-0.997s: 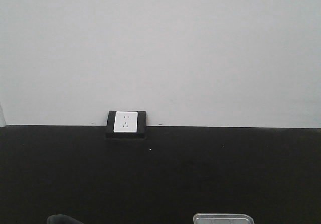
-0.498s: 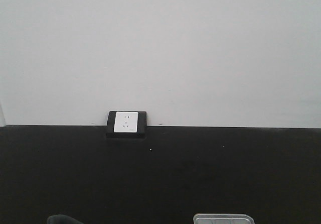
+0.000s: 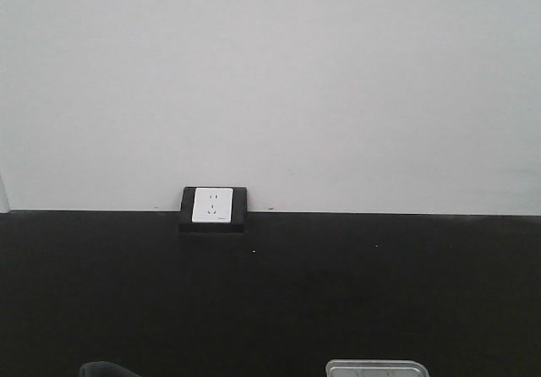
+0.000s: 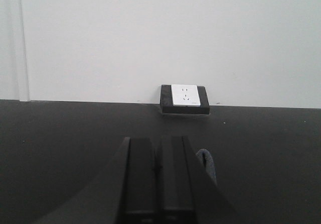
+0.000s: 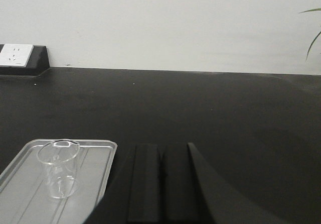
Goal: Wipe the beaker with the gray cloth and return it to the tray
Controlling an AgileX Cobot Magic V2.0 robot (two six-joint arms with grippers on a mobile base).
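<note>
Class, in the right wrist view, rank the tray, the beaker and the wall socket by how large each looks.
1. tray, largest, though partly cut off.
2. beaker, standing on the tray.
3. wall socket, smallest, but it is farther away, so true size is uncertain.

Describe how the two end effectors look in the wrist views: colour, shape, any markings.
Both are matte black. The left end effector shows two flat, rectangular finger bars side by side with a thin seam between them, flanked by a housing that flares outward toward the camera. The right end effector has the same build. No cables, labels or markings are visible on either; the dark finish hides finer detail.
</note>
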